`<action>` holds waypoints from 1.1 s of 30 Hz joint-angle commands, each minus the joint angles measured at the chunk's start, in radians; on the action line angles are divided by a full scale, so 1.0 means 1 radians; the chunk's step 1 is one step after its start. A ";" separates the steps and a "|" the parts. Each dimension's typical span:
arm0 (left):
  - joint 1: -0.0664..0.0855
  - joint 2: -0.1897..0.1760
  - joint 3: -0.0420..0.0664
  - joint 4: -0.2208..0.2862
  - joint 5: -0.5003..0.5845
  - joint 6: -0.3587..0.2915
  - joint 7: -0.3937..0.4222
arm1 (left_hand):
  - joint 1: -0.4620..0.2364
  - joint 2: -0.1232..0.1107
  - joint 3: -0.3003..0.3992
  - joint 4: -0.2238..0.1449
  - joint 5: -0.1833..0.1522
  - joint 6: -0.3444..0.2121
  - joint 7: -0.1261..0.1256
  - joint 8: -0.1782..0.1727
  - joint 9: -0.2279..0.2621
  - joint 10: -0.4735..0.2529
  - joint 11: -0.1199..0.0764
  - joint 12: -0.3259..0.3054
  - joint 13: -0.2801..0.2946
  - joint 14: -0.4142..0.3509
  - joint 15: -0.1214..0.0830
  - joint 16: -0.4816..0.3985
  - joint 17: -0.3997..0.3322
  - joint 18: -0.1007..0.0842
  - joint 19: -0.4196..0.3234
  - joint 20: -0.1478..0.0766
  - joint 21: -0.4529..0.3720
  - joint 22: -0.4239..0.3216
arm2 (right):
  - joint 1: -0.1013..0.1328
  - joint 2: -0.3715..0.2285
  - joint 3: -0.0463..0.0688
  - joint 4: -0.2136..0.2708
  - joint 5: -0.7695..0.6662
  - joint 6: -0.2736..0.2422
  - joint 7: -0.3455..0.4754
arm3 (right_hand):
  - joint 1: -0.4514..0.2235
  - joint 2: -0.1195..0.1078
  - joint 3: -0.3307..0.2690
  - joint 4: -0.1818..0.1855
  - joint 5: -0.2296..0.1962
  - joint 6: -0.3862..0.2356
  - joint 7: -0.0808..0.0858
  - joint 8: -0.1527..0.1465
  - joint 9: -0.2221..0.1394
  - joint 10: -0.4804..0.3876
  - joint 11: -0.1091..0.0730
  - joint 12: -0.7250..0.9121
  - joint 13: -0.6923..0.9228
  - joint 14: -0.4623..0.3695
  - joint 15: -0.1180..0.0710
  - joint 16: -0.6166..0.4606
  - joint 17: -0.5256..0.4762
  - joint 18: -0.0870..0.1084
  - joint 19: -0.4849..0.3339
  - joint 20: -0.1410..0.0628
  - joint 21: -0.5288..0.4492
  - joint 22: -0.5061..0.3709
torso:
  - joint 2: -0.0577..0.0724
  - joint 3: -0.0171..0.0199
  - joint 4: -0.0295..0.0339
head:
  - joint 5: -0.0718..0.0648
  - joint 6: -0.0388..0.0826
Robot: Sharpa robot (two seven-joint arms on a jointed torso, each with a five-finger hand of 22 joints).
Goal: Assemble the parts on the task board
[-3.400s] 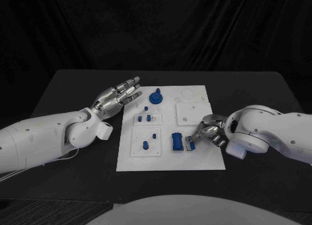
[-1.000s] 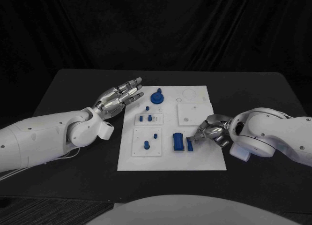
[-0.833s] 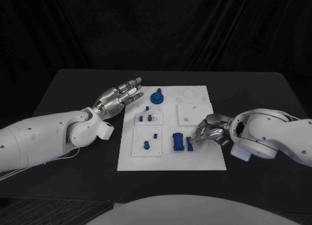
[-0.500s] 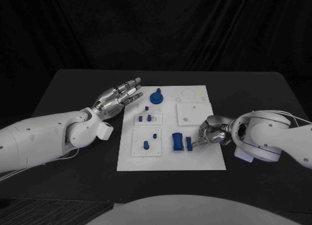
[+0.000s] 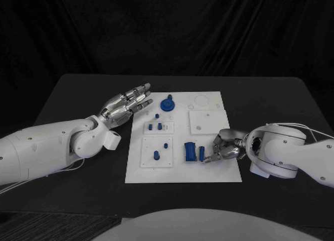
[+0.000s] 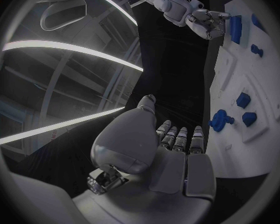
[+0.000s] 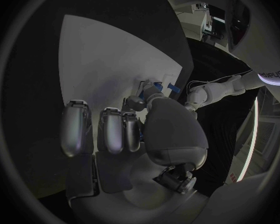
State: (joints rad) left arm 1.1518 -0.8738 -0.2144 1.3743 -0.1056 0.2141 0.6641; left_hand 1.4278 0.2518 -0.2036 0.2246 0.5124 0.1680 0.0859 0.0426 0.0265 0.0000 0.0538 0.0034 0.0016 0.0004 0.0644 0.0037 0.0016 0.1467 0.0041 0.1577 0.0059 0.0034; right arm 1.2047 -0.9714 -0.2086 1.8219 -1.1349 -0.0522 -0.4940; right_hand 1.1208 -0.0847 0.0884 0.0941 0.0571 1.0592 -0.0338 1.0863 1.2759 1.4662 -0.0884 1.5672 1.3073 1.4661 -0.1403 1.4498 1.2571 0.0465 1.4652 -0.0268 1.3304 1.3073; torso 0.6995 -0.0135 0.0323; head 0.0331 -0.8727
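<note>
right hand (image 5: 226, 148) fingers touch small blue part (image 5: 201, 152) over task board (image 5: 210, 170) | left hand (image 5: 127, 104) fingers spread, empty

Left hand (image 6: 162, 152) beside task board (image 6: 239, 74)
Fingers extended, holding nothing. Blue parts (image 6: 242, 100) on white board; right hand (image 6: 209, 22) at board's right edge.

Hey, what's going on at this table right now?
A robot is assembling small blue parts on a white task board. Its right hand touches a narrow blue part beside a larger blue block near the board's right side. Its left hand hovers open, holding nothing, off the board's far left corner.
</note>
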 commanded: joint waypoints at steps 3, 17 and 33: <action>-0.001 0.000 0.001 0.003 0.005 0.010 0.013 | 0.009 -0.002 -0.001 -0.006 0.004 0.000 0.007 0.007 0.001 0.001 0.007 -0.003 -0.001 0.000 0.003 -0.004 -0.002 0.020 -0.001 0.006 -0.003 0.001 | -0.004 0.002 0.001 0.003 -0.023 0.007 0.003 | -0.014 -0.015 -0.023 0.029 -0.007 0.005 -0.002 0.005 0.011 0.105 -0.011 0.004 0.263 0.054 -0.010 0.004 0.002 0.008 0.032 -0.009 0.004 0.191 | 0.000 0.0003 0.0003 | 0.001 0.000; -0.002 0.001 0.001 0.002 0.005 0.013 0.011 | 0.010 -0.002 0.000 -0.009 0.005 0.002 0.008 0.008 0.002 0.002 0.008 -0.003 -0.001 0.000 0.002 -0.004 -0.002 0.021 -0.001 0.006 -0.003 0.002 | -0.005 0.006 0.001 0.003 -0.020 0.034 0.001 | 0.037 -0.017 -0.033 0.050 -0.005 0.010 -0.006 0.008 0.028 0.105 -0.015 0.004 0.263 0.053 -0.013 0.002 -0.002 0.009 0.031 -0.013 0.002 0.190 | 0.000 -0.0004 0.0007 | 0.003 0.000; -0.002 0.001 0.001 -0.001 0.005 0.014 0.010 | 0.010 -0.002 0.000 -0.009 0.005 0.002 0.008 0.008 0.002 0.002 0.008 -0.003 -0.001 0.000 0.001 -0.004 -0.002 0.021 -0.001 0.006 -0.003 0.002 | -0.005 0.005 0.001 0.015 -0.014 0.094 0.023 | 0.131 -0.060 -0.057 0.062 -0.007 -0.012 0.001 -0.019 0.037 0.105 -0.009 0.004 0.263 0.050 -0.009 -0.004 -0.011 0.013 0.022 -0.009 -0.020 0.184 | 0.000 0.0012 -0.0004 | 0.003 0.000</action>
State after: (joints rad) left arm 1.1508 -0.8740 -0.2144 1.3722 -0.1056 0.2156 0.6631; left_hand 1.4278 0.2518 -0.2037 0.2191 0.5123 0.1680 0.0859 0.0465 0.0272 0.0000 0.0537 0.0034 0.0020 0.0004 0.0644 0.0037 0.0009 0.1549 0.0041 0.1577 0.0059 0.0034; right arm 1.2022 -0.9653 -0.2082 1.8328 -1.1481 0.0129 -0.4858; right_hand 1.2464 -0.1379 0.0300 0.1528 0.0532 1.0541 -0.0360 1.0724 1.3103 1.4661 -0.0955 1.5672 1.3079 1.4665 -0.1468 1.4490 1.2473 0.0466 1.4660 -0.0330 1.3152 1.3078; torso 0.6990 -0.0134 0.0329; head 0.0360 -0.8727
